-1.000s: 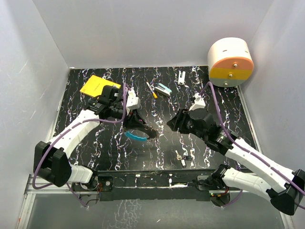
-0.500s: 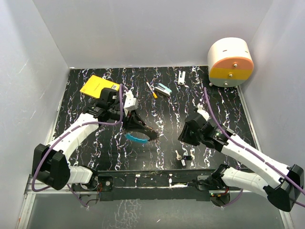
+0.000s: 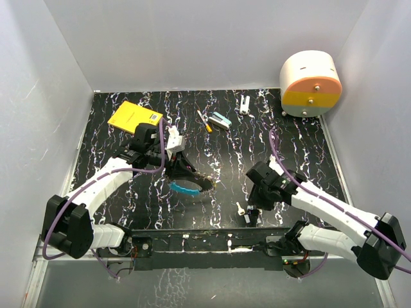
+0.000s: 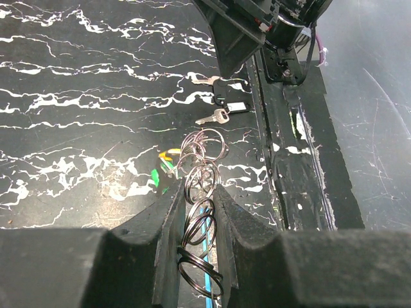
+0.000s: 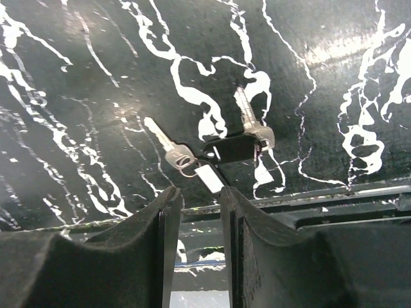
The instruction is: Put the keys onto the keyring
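1. Firstly, the left gripper (image 4: 197, 191) was clamped on the keyring (image 4: 204, 154), whose stacked silvery coils were pinched upright between both fingers, with a blue strand running down among them.
2. Just beside those coils green and yellow pieces hung above the table (image 3: 289, 141). Whether they were threaded on the ring could not be told.
3. From above, the ring's blue arc (image 3: 184, 188) was held above the table left of centre, below the left wrist.
4. The right gripper (image 5: 196, 196) hung low with its jaws narrowly apart and nothing clamped between them.
5. Just ahead of its fingertips lay two silver keys (image 5: 160, 138) joined to a black tag (image 5: 231, 148) and a white tag (image 5: 209, 178). The white tag's end reached the mouth of the jaws.
6. This bunch sat close to the metal rail (image 5: 308, 199) at the table's near edge, apart from the keyring.
7. At the far right corner stood a round white drum (image 3: 310, 80) with orange and yellow bands, its inside hidden.
8. Along the far side lay a yellow card (image 3: 133, 117), an orange-and-white stick (image 3: 204, 120), a teal-and-white block (image 3: 221, 120) and a small white piece (image 3: 245, 104).
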Tool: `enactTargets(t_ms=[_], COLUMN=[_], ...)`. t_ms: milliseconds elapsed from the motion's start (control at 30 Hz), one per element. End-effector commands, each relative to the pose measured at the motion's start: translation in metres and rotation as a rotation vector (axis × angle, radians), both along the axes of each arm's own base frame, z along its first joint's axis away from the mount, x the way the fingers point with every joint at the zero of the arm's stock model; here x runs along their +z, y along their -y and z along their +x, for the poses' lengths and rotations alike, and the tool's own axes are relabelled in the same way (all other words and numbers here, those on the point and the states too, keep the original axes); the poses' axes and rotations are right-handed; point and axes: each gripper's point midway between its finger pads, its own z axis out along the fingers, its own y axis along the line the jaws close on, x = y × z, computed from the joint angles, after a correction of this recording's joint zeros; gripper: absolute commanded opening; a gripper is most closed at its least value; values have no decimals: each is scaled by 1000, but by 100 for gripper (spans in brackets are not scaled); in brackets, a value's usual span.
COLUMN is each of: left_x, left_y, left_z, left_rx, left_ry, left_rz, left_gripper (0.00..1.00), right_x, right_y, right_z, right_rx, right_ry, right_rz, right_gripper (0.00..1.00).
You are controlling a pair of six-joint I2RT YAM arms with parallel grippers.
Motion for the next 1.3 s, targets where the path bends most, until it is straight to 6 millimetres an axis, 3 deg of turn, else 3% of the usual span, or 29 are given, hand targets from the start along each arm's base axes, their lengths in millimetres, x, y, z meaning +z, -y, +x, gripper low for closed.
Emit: enactTargets(t_ms=[0, 500, 1067, 1267], left_x=[18, 14, 11, 12], left_y=[0, 4, 6, 7], left_z=[-9, -11, -13, -12], left_rx=[-34, -48, -56, -52], left_ry=[40, 45, 50, 55], left_rz=[-63, -62, -59, -58], left_gripper=[0, 0, 0, 0], right_x=[-13, -28, -33, -44], right_y=[6, 32, 25, 21], right_z=[-9, -12, -2, -3], right_rx=[-24, -101, -99, -80], right_ry=[-57, -82, -88, -120], right_rz=[-27, -171, -190, -197], right_gripper=[36, 32, 30, 29])
